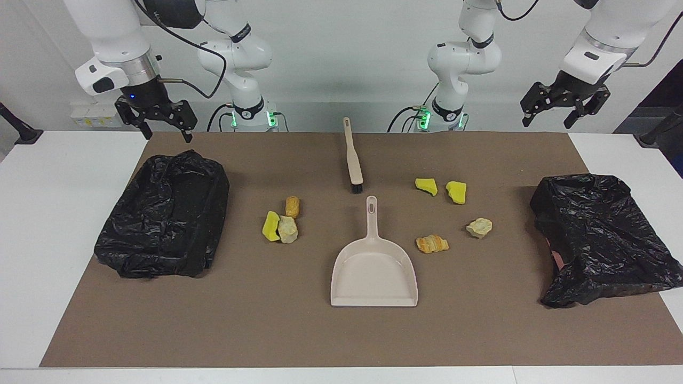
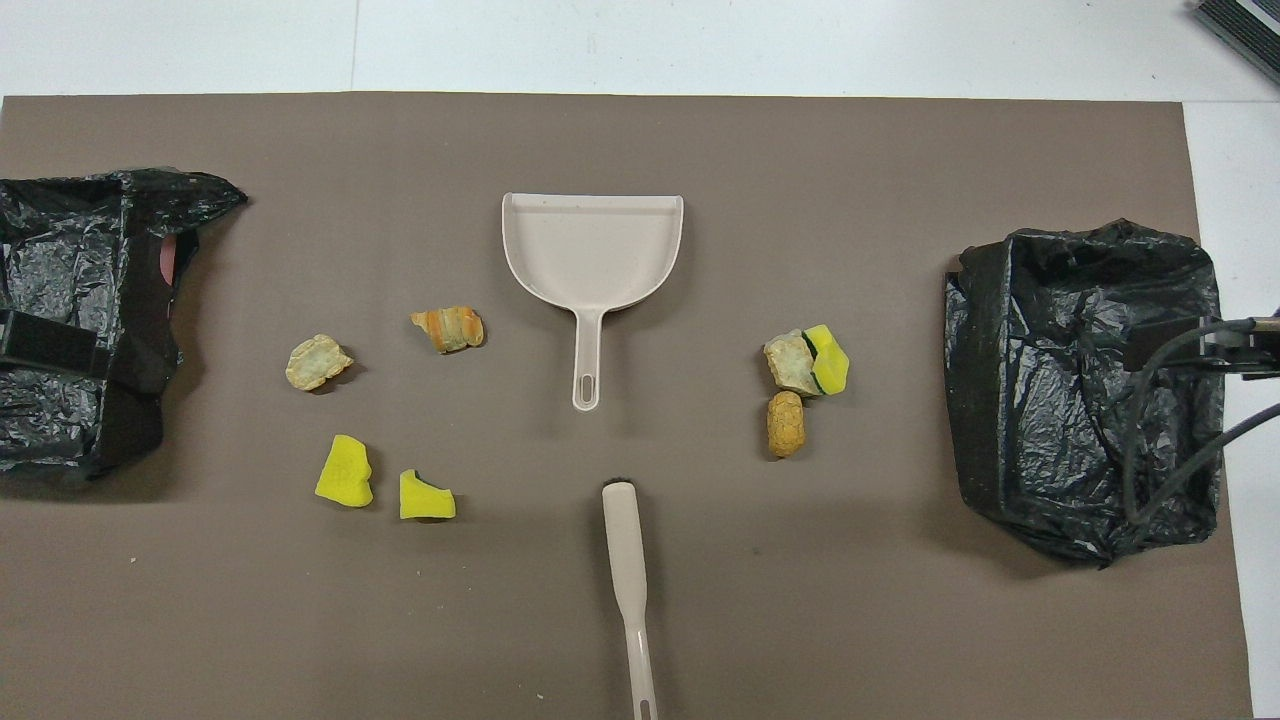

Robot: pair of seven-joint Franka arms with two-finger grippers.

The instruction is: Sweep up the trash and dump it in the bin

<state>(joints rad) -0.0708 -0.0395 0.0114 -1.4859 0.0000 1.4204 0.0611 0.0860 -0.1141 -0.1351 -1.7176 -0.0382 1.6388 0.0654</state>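
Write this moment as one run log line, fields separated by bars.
left end effector: open, raised, empty | right end effector: open, raised, empty | brush, dustpan: untouched | trash: seven pieces on mat

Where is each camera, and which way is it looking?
Facing view: high across the table, looking at the robots; both arms show, left hand and right hand open, raised near the two black bags.
Overhead view: high above the robots' end, looking steeply down; both hands show in part, at the left and right edges.
Both share the dustpan, brush and seven trash lumps, half a turn apart.
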